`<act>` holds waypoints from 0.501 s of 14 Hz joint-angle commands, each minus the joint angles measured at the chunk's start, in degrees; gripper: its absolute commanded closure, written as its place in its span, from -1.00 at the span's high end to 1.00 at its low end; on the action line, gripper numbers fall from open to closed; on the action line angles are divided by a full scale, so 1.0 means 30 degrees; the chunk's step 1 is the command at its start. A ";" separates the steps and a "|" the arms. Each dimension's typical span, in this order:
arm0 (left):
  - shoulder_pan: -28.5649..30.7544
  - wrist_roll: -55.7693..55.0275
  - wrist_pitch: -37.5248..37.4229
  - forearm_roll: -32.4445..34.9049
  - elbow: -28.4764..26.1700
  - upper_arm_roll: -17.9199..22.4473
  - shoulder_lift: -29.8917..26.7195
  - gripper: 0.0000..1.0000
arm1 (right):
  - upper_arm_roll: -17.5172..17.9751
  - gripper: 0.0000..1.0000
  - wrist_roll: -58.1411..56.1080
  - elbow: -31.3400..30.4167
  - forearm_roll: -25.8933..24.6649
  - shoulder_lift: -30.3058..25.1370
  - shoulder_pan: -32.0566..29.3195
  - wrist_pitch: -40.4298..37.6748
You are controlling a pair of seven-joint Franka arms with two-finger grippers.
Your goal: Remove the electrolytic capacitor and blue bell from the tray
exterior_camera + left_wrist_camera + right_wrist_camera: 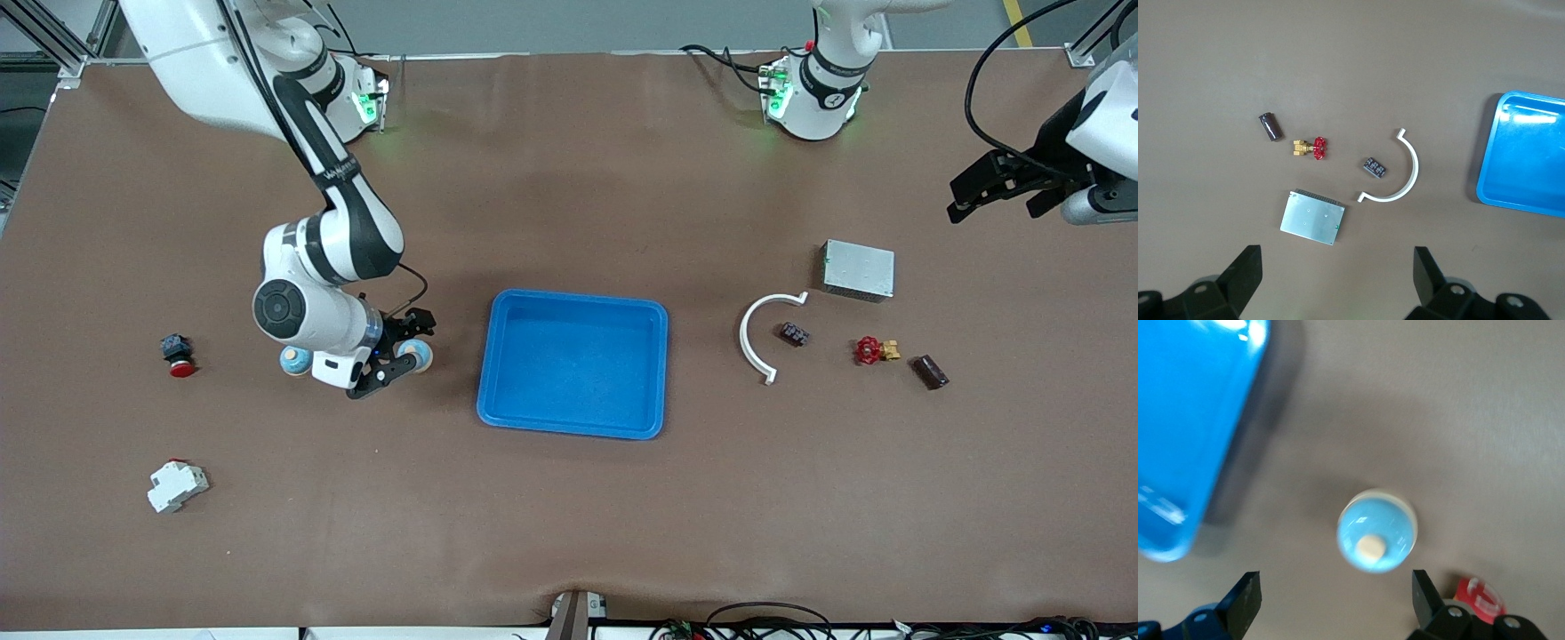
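Brown table (569, 533). Blue tray (573, 433) mid-table, nothing in it; it also shows in the left wrist view (1525, 160) and the right wrist view (1191, 420).

Right arm reaches down toward its own end of the table. Right gripper (396, 351) hangs low over the bell (418, 354), jaws spread wide, holding nothing. In the right wrist view the bell (1377, 530) sits on the table clear of both fingers (1245, 600), with its cream knob up. The bell is near the tray, on the tray's right-arm side. A second pale-blue round thing (295, 360) is just beside it, partly hidden by the wrist.

Left arm waits. Left gripper (1005, 182) is up over the left arm's end of the table, fully spread (1338, 280), empty.

Metal box (858, 269) (1313, 217) lies toward the left arm's end. White arc (743, 333) (1415, 167) lies between the box and the tray. White breaker (176, 487) is at the right arm's end, nearest the front camera. Red button (180, 367) is at the same end, farther from the camera than the breaker.

Capacitor (931, 372) (1270, 127) is a dark cylinder lying on its side, nearer the camera than the box, just beside the red valve (869, 350) (1319, 148), not touching it. Small black part (794, 334) (1375, 167) lies inside the arc's curve.
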 commanded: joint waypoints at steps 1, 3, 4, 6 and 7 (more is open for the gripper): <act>0.0065 0.0070 -0.0051 -0.0386 0.0421 0.0037 0.0179 1.00 | 0.0036 1.00 0.2542 0.0020 -0.0043 -0.1885 0.0353 -0.2337; 0.0094 0.0156 -0.0197 -0.0386 0.0392 0.0037 0.0179 1.00 | 0.0037 1.00 0.3220 -0.0009 -0.0512 -0.2940 0.0353 -0.3773; 0.0094 0.0156 -0.0255 -0.0386 0.0392 0.0037 0.0150 1.00 | 0.0037 1.00 0.3483 -0.0038 -0.0602 -0.3584 0.0353 -0.4302; 0.0094 0.0243 -0.0430 -0.0386 0.0392 0.0037 0.0062 1.00 | 0.0037 1.00 0.4272 -0.0009 -0.0689 -0.4756 0.0266 -0.5794; 0.0094 0.0331 -0.0432 -0.0386 0.0392 0.0066 0.0033 1.00 | 0.0095 1.00 0.4422 -0.0009 -0.1038 -0.5342 0.0062 -0.6410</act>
